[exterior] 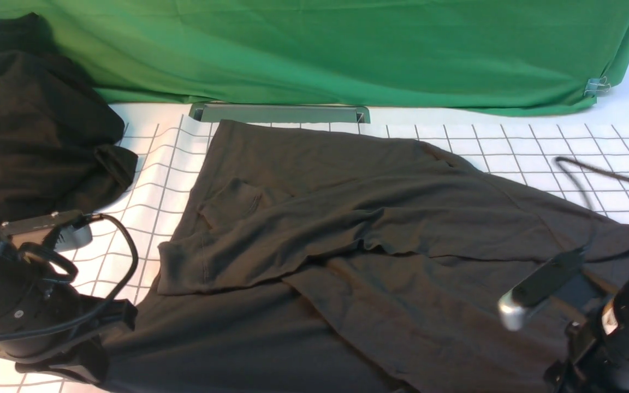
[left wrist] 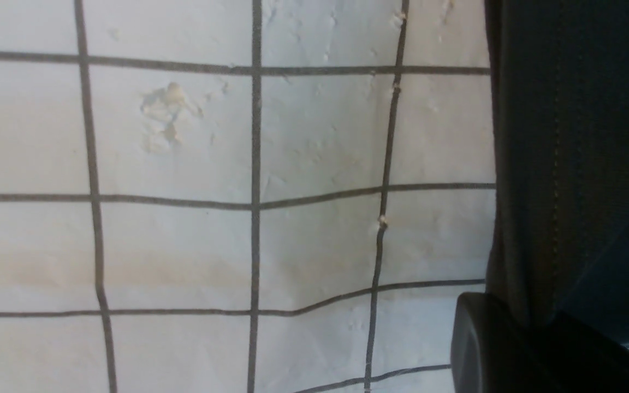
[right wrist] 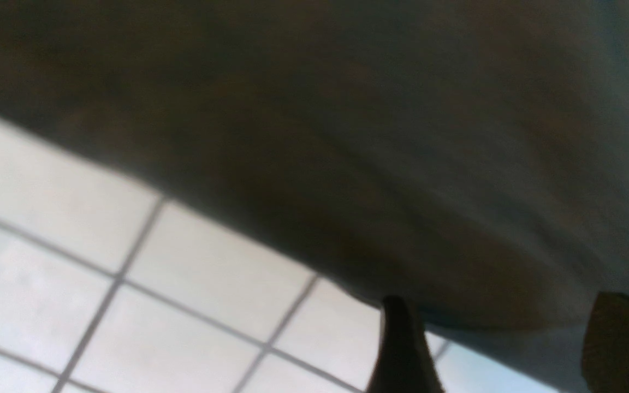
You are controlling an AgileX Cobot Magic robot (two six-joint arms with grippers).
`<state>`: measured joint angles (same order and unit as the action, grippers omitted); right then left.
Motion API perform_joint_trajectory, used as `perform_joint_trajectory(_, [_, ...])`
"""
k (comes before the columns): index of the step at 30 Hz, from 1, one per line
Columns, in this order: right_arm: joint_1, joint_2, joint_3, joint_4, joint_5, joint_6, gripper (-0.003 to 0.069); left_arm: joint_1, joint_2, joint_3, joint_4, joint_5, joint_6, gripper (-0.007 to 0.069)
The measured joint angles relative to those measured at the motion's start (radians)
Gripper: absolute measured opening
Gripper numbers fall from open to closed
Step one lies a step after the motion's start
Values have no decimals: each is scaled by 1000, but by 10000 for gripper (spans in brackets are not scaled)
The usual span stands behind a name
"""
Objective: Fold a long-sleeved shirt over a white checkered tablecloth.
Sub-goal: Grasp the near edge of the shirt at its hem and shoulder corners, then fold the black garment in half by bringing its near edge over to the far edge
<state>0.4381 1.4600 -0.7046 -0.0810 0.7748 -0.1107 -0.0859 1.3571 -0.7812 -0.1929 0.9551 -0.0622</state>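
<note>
Quick count.

- Dark garments: two. One long-sleeved shirt [exterior: 347,245], one blacker heap of fabric [exterior: 30,125].
- Cloths: two. One white checkered tablecloth [exterior: 522,147], one green cloth [exterior: 347,49].
- Binder clip [exterior: 597,85] on the green cloth: one.
- Grey-green bar [exterior: 280,113]: one.
- Loose black cables [exterior: 609,173]: two.
- Robot arms: two. Left arm [exterior: 14,305], right arm [exterior: 625,338].
- Claws: two. Left claw [left wrist: 511,349], right claw [right wrist: 503,349].
- Right claw fingers [right wrist: 402,349] in view: two. On the left claw only one black part shows.
- Grid squares: many, can't count them all.
</note>
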Motion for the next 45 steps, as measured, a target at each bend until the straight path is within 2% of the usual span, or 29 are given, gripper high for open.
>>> perform_joint_trajectory(5, [83,28,0,-49,7,-18,416,0,0,0,0,0,3,18])
perform_joint_trajectory(10, [99,50,0,-78,6,-18,410,0,0,0,0,0,5,18])
perform_joint_trajectory(15, [99,109,0,-104,-15,-18,367,0,0,0,0,0,6,18])
perform_joint_trajectory(20, [99,132,-5,-106,-17,-19,282,0,0,0,0,0,7,18])
perform_joint_trajectory(23, [99,137,-9,-117,-17,-20,160,0,0,0,0,0,10,18])
perform_joint_trajectory(24, [99,138,-10,-126,-19,-19,88,0,0,0,0,2,12,18])
perform_joint_trajectory(25, [99,138,-10,-128,-19,-18,80,0,0,0,0,5,13,18])
perform_joint_trajectory(26, [99,137,-10,-134,-19,-17,41,0,0,-4,0,24,14,18])
perform_joint_trajectory(32, [99,76,-9,-103,48,-4,30,0,-44,-66,-1,128,14,18])
perform_joint_trajectory(38, [99,-66,8,-53,236,32,29,0,-175,-75,-13,241,14,18])
perform_joint_trajectory(45, [99,-168,-36,-67,328,42,29,0,-248,-100,-31,259,3,18])
